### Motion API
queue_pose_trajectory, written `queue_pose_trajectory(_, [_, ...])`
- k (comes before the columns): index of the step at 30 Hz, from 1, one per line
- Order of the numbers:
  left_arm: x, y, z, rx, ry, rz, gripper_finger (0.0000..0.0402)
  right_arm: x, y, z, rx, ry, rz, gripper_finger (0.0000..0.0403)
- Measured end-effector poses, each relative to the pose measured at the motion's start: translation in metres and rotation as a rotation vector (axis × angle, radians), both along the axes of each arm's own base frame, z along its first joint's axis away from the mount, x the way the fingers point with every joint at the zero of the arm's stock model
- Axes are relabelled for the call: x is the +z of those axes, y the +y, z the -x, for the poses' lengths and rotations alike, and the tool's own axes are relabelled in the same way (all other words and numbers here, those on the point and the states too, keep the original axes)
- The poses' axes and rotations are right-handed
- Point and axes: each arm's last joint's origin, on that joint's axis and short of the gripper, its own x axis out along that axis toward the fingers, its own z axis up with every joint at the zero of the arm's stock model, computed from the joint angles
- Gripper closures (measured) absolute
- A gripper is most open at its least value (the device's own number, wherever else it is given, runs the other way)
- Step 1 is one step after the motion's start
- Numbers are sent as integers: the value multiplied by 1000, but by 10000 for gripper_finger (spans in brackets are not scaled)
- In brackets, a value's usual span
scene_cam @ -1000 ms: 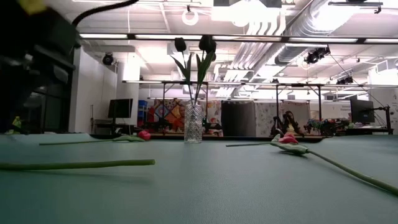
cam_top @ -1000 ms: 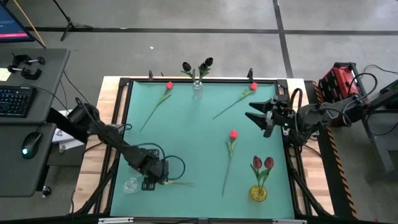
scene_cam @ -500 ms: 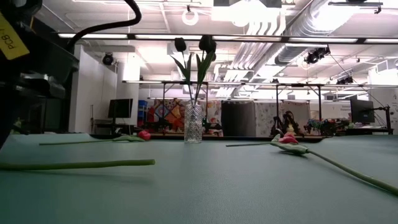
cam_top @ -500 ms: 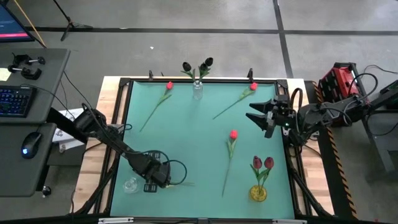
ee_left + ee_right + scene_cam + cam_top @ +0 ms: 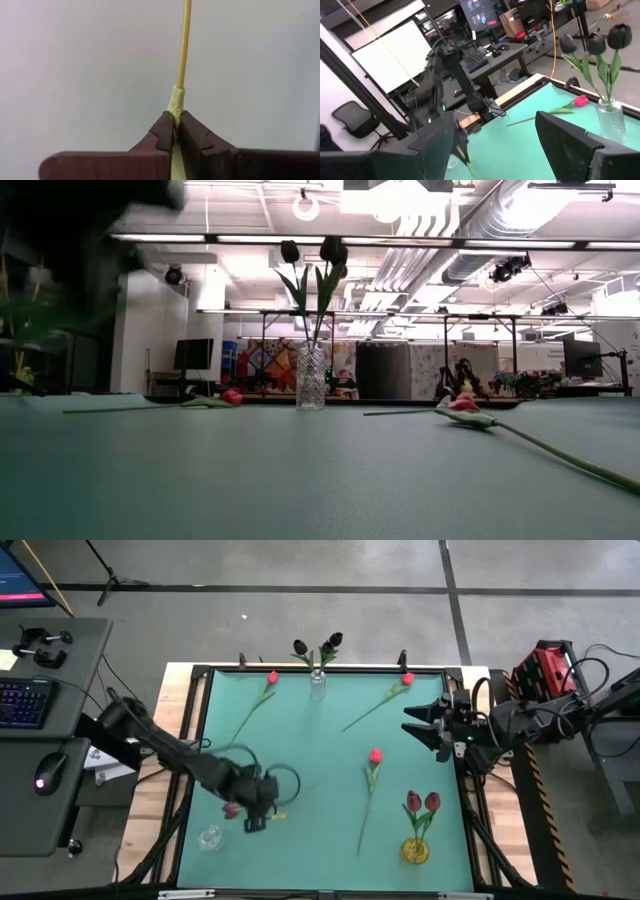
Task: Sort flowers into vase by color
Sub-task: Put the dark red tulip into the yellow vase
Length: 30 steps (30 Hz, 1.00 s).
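My left gripper (image 5: 256, 808) hovers over the table's near left part, shut on a dark pink-maroon flower (image 5: 231, 810). In the left wrist view its thin stem (image 5: 184, 45) sticks out past the fingertips. My right gripper (image 5: 424, 726) waits open at the table's right edge, holding nothing. A clear vase (image 5: 318, 686) at the far edge holds three black flowers (image 5: 331, 641). A yellow vase (image 5: 415, 850) at the near right holds two maroon flowers (image 5: 422, 802). An empty clear vase (image 5: 210, 837) stands near my left gripper. Three red flowers (image 5: 375, 755) lie flat on the mat. My left gripper pinches the stem's green-covered part (image 5: 176, 102) between its two fingertips (image 5: 163, 132), just below where the cover ends and the bare thin stick goes on. The stem runs on past the fingertips. The flower is lifted clear of the mat; the low view shows no stem lying there.
One red flower (image 5: 272, 678) lies at the far left, another (image 5: 407, 679) at the far right, the third mid-right with its stem toward the near edge. A desk with keyboard (image 5: 20, 700) and mouse stands left of the table; red equipment (image 5: 545, 670) stands right.
My left gripper has shut on the stem of the flower that lay at the near left. It has risen and moved a little toward the far edge. The flower has left the mat, lifted clear, and its maroon head now shows beside the gripper.
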Motion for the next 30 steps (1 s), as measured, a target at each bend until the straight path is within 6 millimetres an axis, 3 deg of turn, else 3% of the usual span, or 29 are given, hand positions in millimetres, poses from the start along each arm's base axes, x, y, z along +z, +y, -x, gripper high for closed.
queue_pose_trajectory(8, [98,51,-11,269,-523,-102,401,8,2,-5,18,-67,67,135])
queue_pose_trajectory(14, [142,77,-35,393,-910,132,401,10,14,-26,107,-102,205,135])
queue_pose_trajectory(23, [166,102,-53,675,-1163,705,401,27,29,-67,51,86,735,135])
queue_pose_trajectory(30, [155,103,-68,790,-1090,927,401,39,42,-109,-63,440,1271,135])
